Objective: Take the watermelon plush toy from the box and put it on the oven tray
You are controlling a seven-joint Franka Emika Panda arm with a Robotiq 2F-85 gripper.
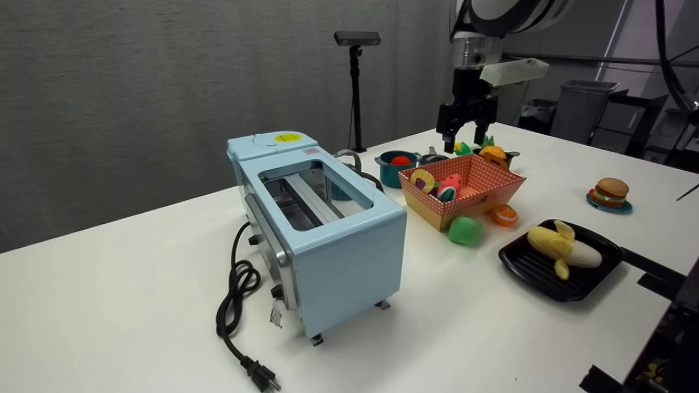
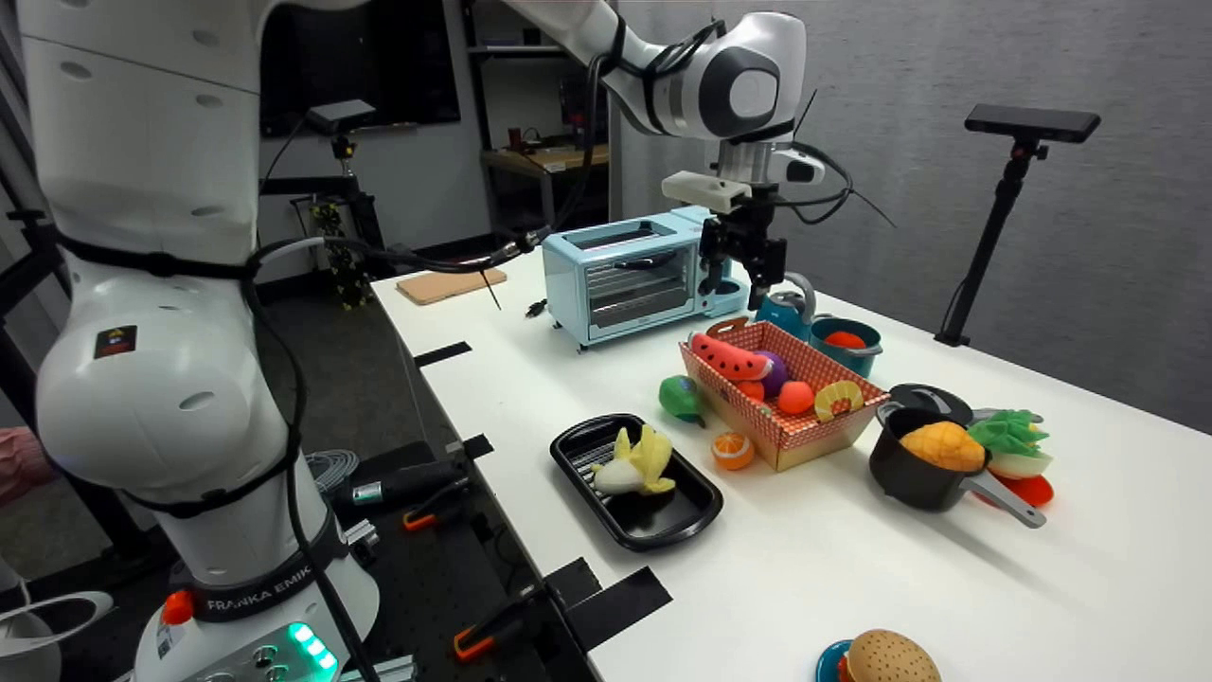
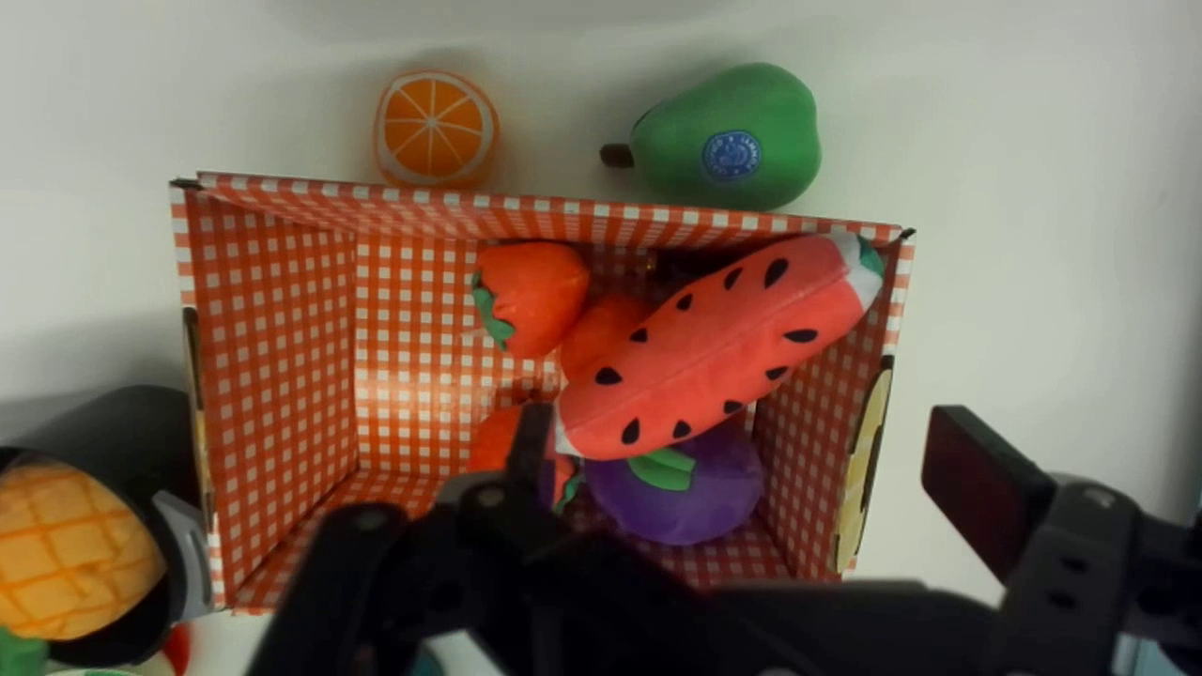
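Observation:
The watermelon plush toy (image 3: 714,347) is a red wedge with black seeds. It lies slanted on top of other plush fruit in the red-checked box (image 3: 272,376), one end against the box's corner. It also shows in both exterior views (image 1: 452,185) (image 2: 729,358). The box shows there too (image 1: 420,210) (image 2: 824,438). The black oven tray (image 1: 524,267) (image 2: 653,519) holds a yellow banana plush (image 2: 636,466). My gripper (image 3: 751,460) is open and empty, above the box, its fingers wide apart and the watermelon between and ahead of them; it also shows in both exterior views (image 1: 464,141) (image 2: 732,282).
A purple plush (image 3: 681,488) and a strawberry (image 3: 533,296) share the box. A green pear (image 3: 742,141) and an orange (image 3: 434,130) lie beside its long wall. A light-blue toaster oven (image 1: 349,273), a dark pot (image 2: 914,474) and a teal pot (image 1: 396,173) stand nearby.

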